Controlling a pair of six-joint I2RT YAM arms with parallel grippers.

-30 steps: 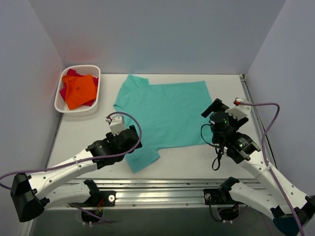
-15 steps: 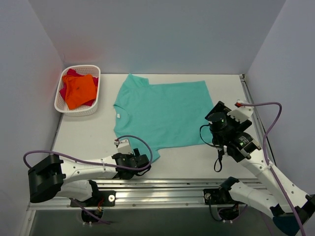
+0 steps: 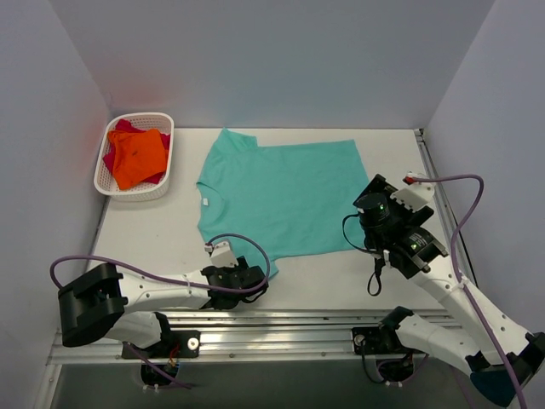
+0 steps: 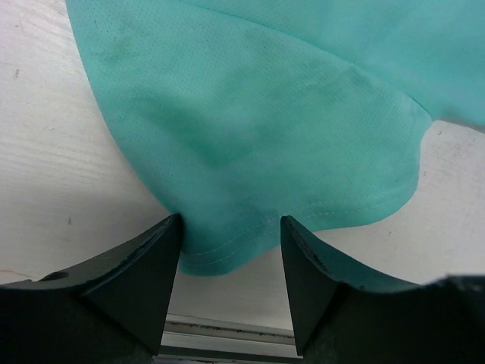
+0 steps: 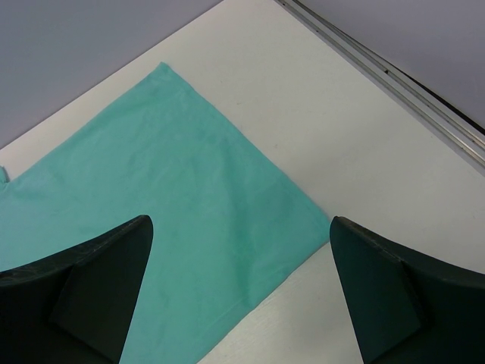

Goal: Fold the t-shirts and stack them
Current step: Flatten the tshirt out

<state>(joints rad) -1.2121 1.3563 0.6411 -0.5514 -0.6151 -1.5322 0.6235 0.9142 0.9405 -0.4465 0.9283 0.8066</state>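
Left gripper [image 4: 231,227] fingers spread, straddling near sleeve hem of teal-green t-shirt [image 3: 281,192]; cloth between them, not pinched. Left arm now lower and closer to front edge of table [image 3: 145,239] than second ago. Right gripper [image 5: 239,227] fingers wide apart above shirt's right hem corner, barely shifted. Shirt flat mid-table, body unmoved. Orange tee [image 3: 138,158] atop magenta tee [image 3: 111,160] in basket [image 3: 140,116].

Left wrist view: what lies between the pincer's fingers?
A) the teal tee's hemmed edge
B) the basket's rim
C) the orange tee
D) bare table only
A: the stitched edge of the teal tee lies in the gap between the open fingers of the left pincer.
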